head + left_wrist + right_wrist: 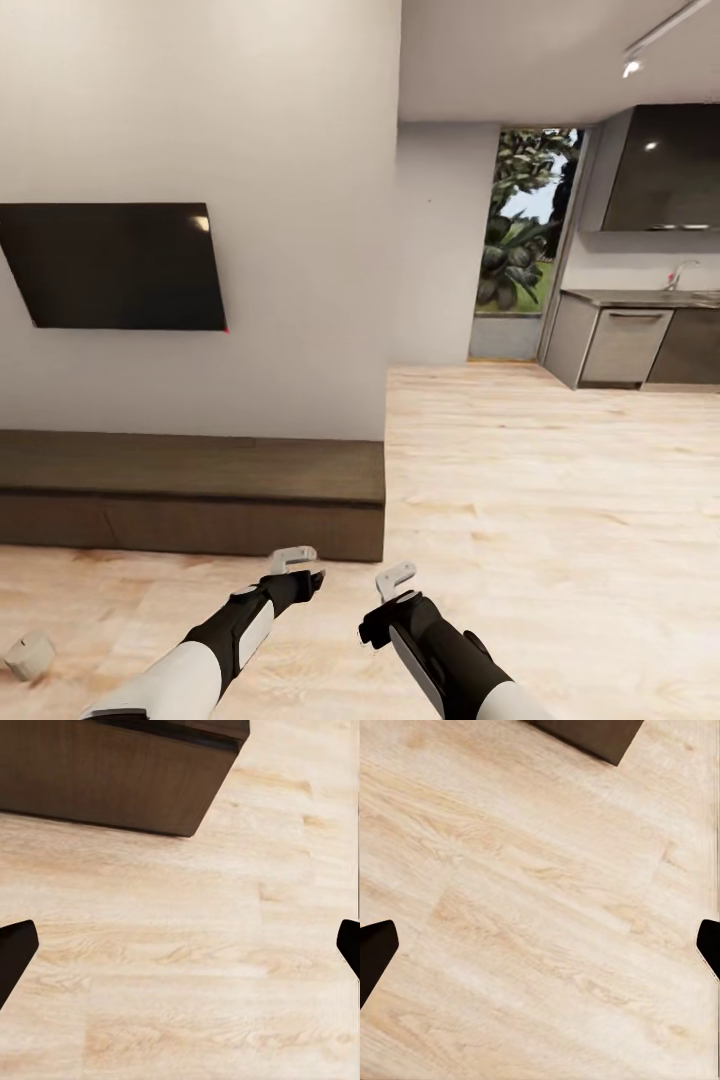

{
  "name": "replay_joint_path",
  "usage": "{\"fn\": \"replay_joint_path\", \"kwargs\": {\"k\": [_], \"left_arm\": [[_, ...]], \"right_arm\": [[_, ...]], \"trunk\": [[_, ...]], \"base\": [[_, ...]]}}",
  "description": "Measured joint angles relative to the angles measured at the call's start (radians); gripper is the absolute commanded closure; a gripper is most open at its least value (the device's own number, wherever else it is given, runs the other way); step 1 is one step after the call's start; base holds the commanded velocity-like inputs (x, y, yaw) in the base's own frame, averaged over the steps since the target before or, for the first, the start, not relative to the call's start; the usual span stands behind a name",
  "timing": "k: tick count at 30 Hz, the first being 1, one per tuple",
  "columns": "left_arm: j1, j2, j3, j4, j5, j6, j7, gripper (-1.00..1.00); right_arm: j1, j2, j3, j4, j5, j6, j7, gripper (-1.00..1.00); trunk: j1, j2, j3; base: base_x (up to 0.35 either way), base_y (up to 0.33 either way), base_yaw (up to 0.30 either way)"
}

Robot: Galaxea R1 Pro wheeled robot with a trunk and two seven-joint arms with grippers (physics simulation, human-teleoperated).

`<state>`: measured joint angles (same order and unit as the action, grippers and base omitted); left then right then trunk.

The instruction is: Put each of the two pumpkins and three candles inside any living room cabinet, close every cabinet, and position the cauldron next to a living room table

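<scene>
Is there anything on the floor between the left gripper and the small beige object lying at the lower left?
Nothing visible. Bare wood floor separates the open left gripper from the beige object, possibly a candle. The closed cabinet stands further back, off that path.

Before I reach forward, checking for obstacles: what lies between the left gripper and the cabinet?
Only bare plank floor lies between the left gripper and the cabinet, as the head and left wrist views show.

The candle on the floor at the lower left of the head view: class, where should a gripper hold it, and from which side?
Grip the candle across its round sides, coming from above. It is short and stubby, apparently tipped on the plank floor, so the sides look the surest hold. The left gripper, jaws open, is nearer.
</scene>
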<state>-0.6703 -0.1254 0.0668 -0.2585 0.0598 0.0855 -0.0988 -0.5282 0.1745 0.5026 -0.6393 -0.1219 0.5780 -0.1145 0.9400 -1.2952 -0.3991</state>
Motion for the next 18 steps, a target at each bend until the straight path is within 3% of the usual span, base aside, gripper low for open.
{"fn": "replay_joint_path", "kwargs": {"k": [7,18], "left_arm": [[0.0,0.0,0.0,0.0,0.0,0.0,0.0,-1.0],[0.0,0.0,0.0,-0.002,0.0,0.002,-0.002,-1.0]], "right_arm": [[0.0,0.0,0.0,0.0,0.0,0.0,0.001,-1.0],[0.0,0.0,0.001,-0.004,-0.001,0.0,0.002,-1.0]], "trunk": [[0.0,0.0,0.006],[0.0,0.0,0.007]], "base": [[0.324,-0.001,-0.172],[0.295,-0.076,-0.022]]}}
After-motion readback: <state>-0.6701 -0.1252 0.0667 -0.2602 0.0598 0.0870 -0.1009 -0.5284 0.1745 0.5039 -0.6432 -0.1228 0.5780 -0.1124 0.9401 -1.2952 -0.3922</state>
